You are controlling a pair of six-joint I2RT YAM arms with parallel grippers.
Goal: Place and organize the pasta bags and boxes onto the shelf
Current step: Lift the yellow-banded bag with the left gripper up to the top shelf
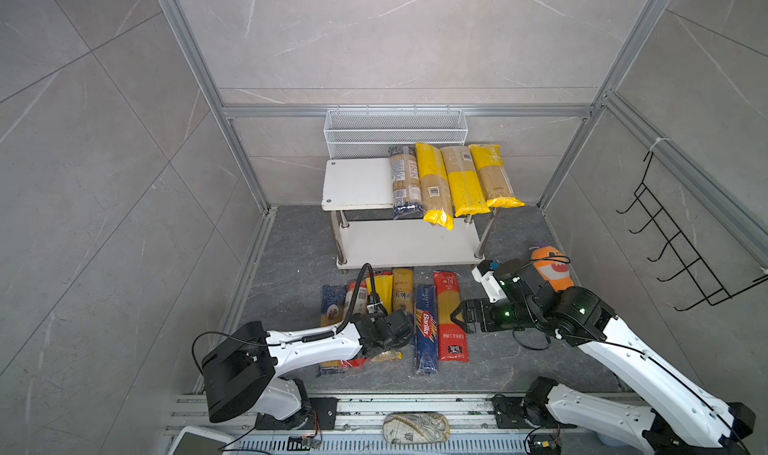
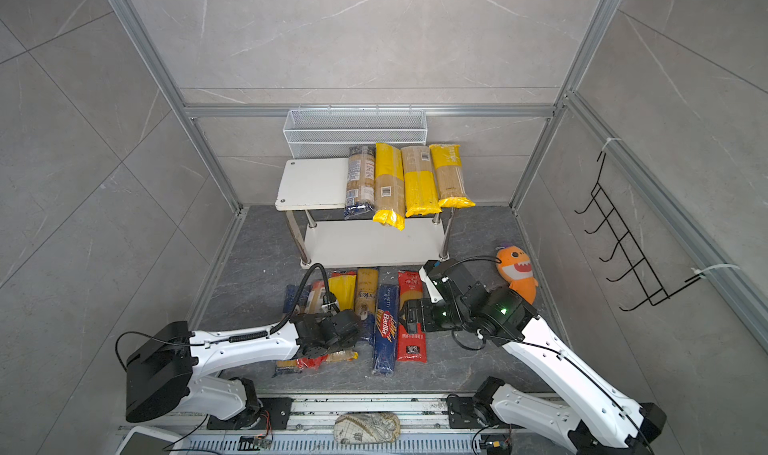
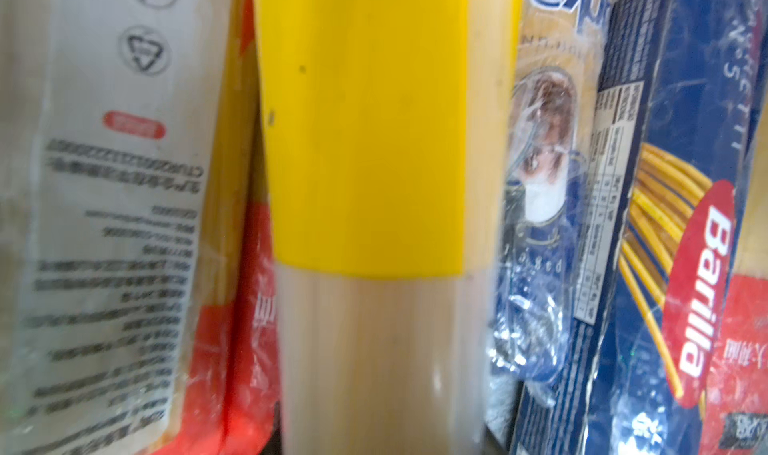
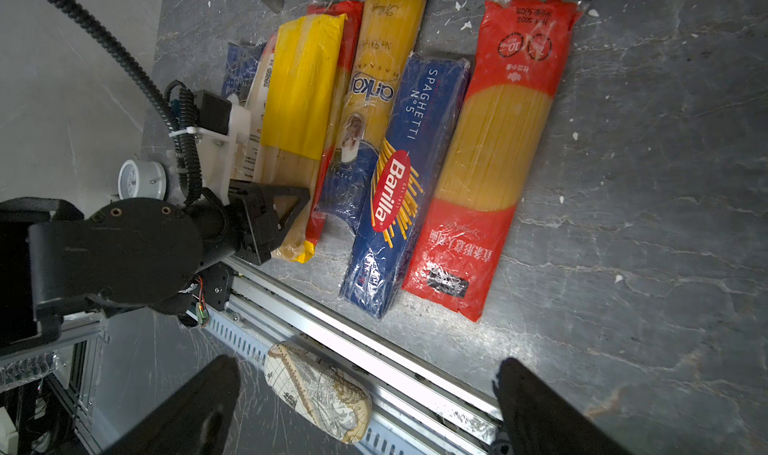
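The shelf (image 1: 357,183) (image 2: 311,183) stands at the back. Several pasta bags (image 1: 434,183) lie side by side on the right of its top board, and its lower board (image 1: 407,241) is bare. More packs lie in a row on the floor: a yellow-ended bag (image 4: 301,87) (image 3: 374,141), an Ankara bag (image 4: 374,91), a blue Barilla pack (image 1: 427,328) (image 4: 399,191) and a red bag (image 1: 451,316) (image 4: 494,149). My left gripper (image 1: 390,340) is shut on the clear near part of the yellow-ended bag. Just right of the red bag, my right gripper (image 1: 457,316) (image 4: 365,403) hangs open and holds nothing.
A white wire basket (image 1: 395,131) hangs behind the shelf. An orange plush toy (image 1: 552,268) sits on the floor at the right, behind the right arm. A black hook rack (image 1: 681,249) is on the right wall. A map-patterned pouch (image 4: 318,390) lies on the front rail.
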